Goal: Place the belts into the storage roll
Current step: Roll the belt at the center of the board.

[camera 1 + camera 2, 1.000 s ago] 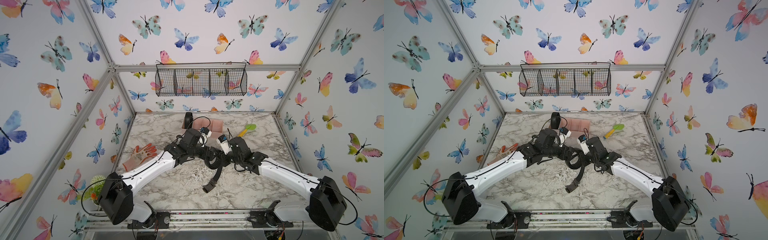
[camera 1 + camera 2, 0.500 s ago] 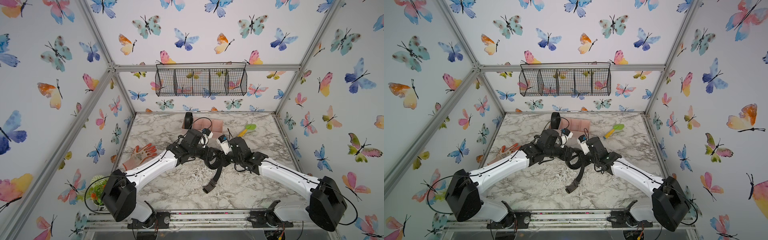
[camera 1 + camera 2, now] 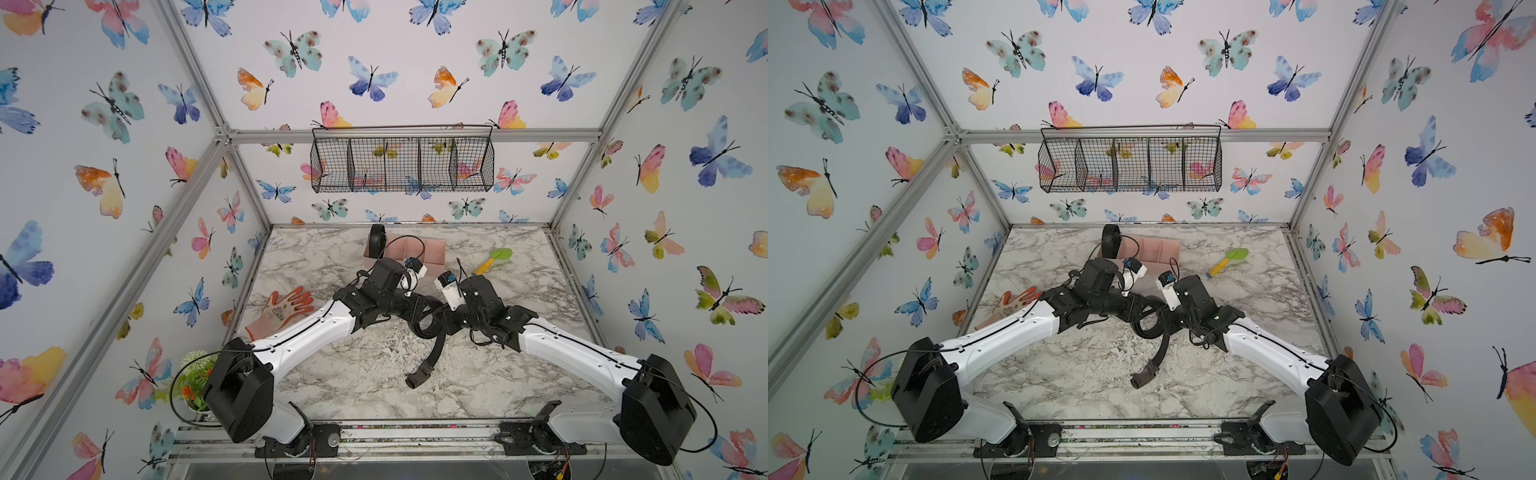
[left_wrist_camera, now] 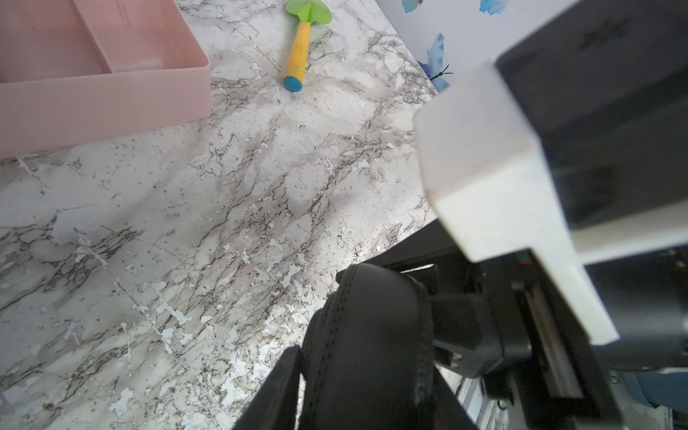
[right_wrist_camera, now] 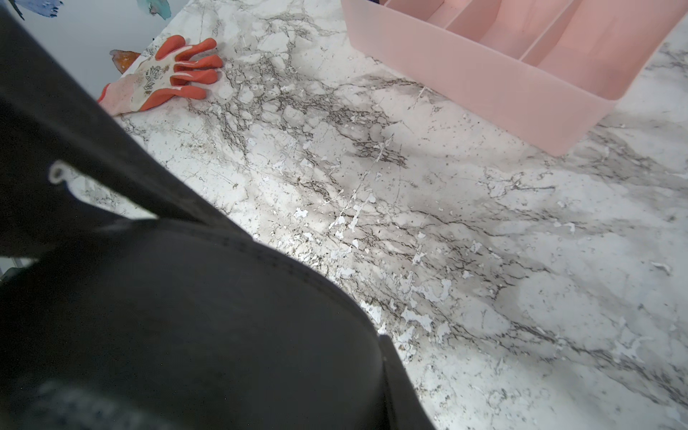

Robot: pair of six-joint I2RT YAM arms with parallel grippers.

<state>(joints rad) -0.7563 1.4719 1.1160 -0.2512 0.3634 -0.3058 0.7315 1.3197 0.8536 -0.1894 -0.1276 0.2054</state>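
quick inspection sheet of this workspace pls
surface: marble table, flecked and worn, no spills seen
job's things: rolled belt on edge at pink tray end; second belt part-coiled between the grippers, tail on table
clutter: orange glove, toy shovel, potted plant
grippers: right gripper shut on second belt; left gripper at its coil, grip unclear
cables: black cable loops over tray
surroundings: wire basket on back wall, butterfly wallpaper
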